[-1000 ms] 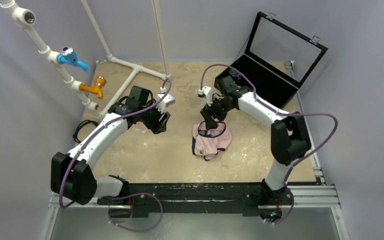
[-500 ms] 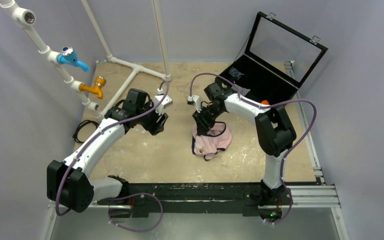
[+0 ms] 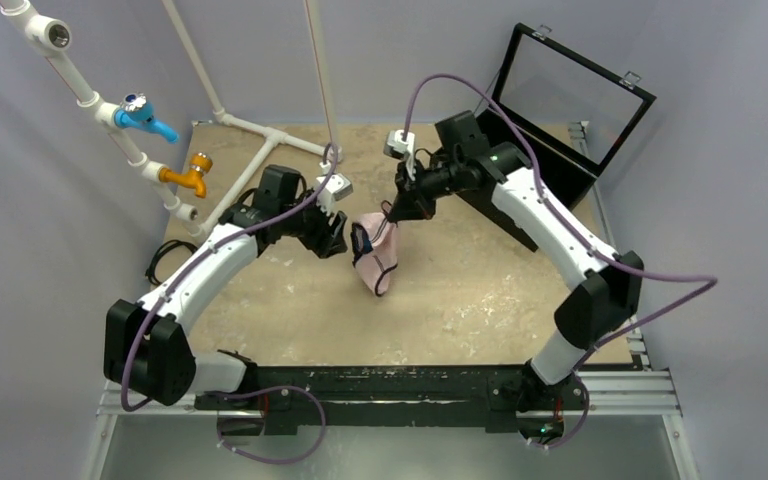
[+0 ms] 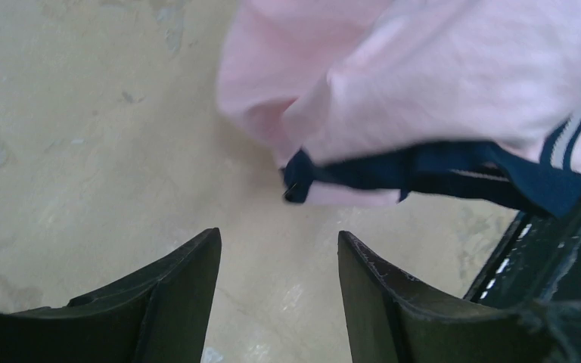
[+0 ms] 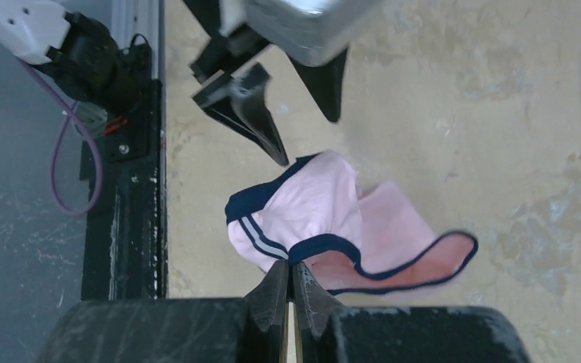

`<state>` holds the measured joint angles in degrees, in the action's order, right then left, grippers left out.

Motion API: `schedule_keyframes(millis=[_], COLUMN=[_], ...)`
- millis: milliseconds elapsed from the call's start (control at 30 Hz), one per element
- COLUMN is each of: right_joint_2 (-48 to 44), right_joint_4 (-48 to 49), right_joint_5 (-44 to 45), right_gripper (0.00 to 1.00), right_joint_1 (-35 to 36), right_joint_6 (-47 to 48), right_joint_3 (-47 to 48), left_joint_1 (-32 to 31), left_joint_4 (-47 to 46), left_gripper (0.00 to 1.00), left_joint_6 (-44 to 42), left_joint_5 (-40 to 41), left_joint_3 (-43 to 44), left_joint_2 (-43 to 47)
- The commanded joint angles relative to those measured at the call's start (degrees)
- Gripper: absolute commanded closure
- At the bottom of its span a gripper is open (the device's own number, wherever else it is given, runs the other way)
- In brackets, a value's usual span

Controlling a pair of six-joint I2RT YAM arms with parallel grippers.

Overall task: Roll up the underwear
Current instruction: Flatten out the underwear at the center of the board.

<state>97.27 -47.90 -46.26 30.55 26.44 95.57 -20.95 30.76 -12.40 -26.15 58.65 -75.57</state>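
**A:** Two arms, one garment. Which one has it?

**B:** The right end effector [image 5: 291, 278]. Its fingers are clenched flat together on the navy trim [image 4: 424, 168] of the underwear [image 3: 376, 256], which hangs as a loose pink fold just left of centre in the top view. I cannot tell whether its lowest tip touches the surface [image 3: 480, 290].

**A:** Why pinch it by the edge?

**B:** My guess is that holding the hem lets the cloth drop open, so it can be laid flat before any rolling. As it hangs it is crumpled, so the roll looks not yet begun.

**A:** And the other one?

**B:** The left end effector [image 3: 338, 236] is released, its fingers parted with nothing between them. It sits just beside the hanging fabric, probably placed to take a second edge.

**A:** Poses?

**B:** The right arm climbs from lower right, bends at the frame's right side, then runs a long diagonal to the centre with its wrist turned leftward. The left arm arcs from lower left towards the middle, its wrist pointing right at the cloth.
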Motion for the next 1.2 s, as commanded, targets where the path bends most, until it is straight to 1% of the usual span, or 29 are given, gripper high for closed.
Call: schedule_keyframes(millis=[0, 133, 200, 367, 433, 533, 667, 767, 833, 967, 1033, 1167], right_joint_2=[-4.5, -6.3, -6.5, -4.7, -4.0, -3.0, -1.9, -1.0, -1.1, -1.5, -1.8, -2.0], right_joint_4=[-2.3, 0.8, 1.8, 0.9, 1.2, 2.5, 4.1, 2.3, 2.2, 2.7, 3.0, 3.3], right_joint_5=[-3.2, -1.3, -1.9, -6.7, -8.0, -8.7, -10.6, -12.0, -12.3, -12.2, -12.1, -12.1], right_gripper=[1.0, 1.0, 1.0, 1.0, 1.0, 1.0, 1.0, 1.0, 1.0, 1.0, 1.0, 1.0], right_joint_1=[-0.2, -0.5, -0.9, -2.1, -2.8, -4.6, -7.0, -7.4, -7.4, -7.4, -7.4, -7.4], right_joint_6=[1.1, -0.5, -1.3, -1.7, -2.3, -5.3, -9.1, -7.9, -7.3, -7.0, -7.0, -7.1], right_joint_3=[0.1, -3.5, -4.5, -4.2, -4.0, -3.4, -2.8, -2.1, -2.6, -3.7, -4.1, -4.2], left_joint_1=[0.5, 0.6, 0.6, 0.1, -0.4, -1.4, -2.7, -5.4, -5.8, -5.2, -4.6, -4.5], left_joint_4=[-4.5, -4.1, -5.1, -11.5, -10.2, -7.9, -9.4, -10.5, -9.7, -8.2, -9.4, -11.7], left_gripper=[0.43, 0.43, 0.43, 0.43, 0.43, 0.44, 0.44, 0.45, 0.46, 0.49, 0.51, 0.55], left_joint_6=[7.0, 11.7, 14.1, 15.0, 12.9, 7.5, 2.4, 0.6, 2.7, 9.7, 14.0, 19.7], left_joint_5=[-14.3, -24.0, -25.4, -21.0, -20.1, -18.1, -15.6, -12.4, -13.4, -17.2, -20.2, -22.1], left_joint_3=[7.3, 10.9, 10.4, 5.9, 6.4, 5.8, 2.1, 1.3, 3.7, 8.5, 9.2, 9.2], left_joint_2=[-2.1, -3.3, -2.9, -0.9, -1.7, -1.7, 1.7, 2.9, 1.1, -4.5, -6.4, -8.8])
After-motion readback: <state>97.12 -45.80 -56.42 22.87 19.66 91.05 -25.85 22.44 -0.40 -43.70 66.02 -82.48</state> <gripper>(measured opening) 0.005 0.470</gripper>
